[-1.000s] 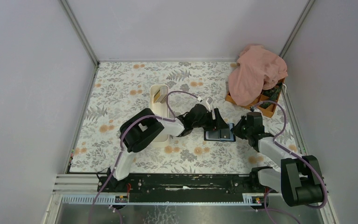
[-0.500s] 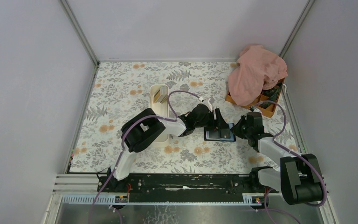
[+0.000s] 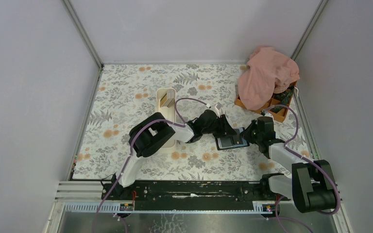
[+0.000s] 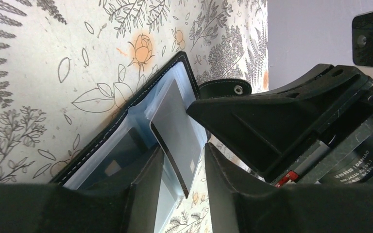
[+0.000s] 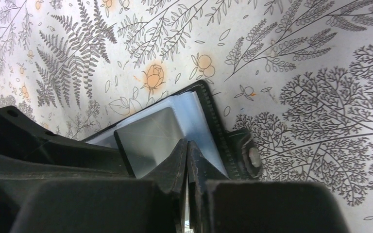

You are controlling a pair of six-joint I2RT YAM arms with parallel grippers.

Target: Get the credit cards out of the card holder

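The card holder (image 3: 233, 142) lies open on the flowered table between both arms, black with a stitched rim and bluish clear sleeves (image 4: 121, 145). A grey credit card (image 4: 177, 131) sticks part-way out of a sleeve and tilts up. My left gripper (image 4: 183, 179) is open and straddles the card's near corner, with a gap on the right side. The left gripper (image 3: 228, 134) reaches in from the left in the top view. My right gripper (image 5: 188, 145) is shut, its tips resting on the holder's sleeve (image 5: 201, 121) beside the card (image 5: 148, 136). From the right, it (image 3: 246, 138) meets the holder.
A long white tray (image 3: 165, 116) with cards at its far end stands under the left arm. An orange box (image 3: 273, 111) under a pink cloth (image 3: 267, 73) sits at the back right. The holder's snap strap (image 5: 247, 155) juts out on its right side.
The left jaws have narrowed around the card. In the top view the holder has turned slightly, its right end swung away from me. The right gripper stays in place.
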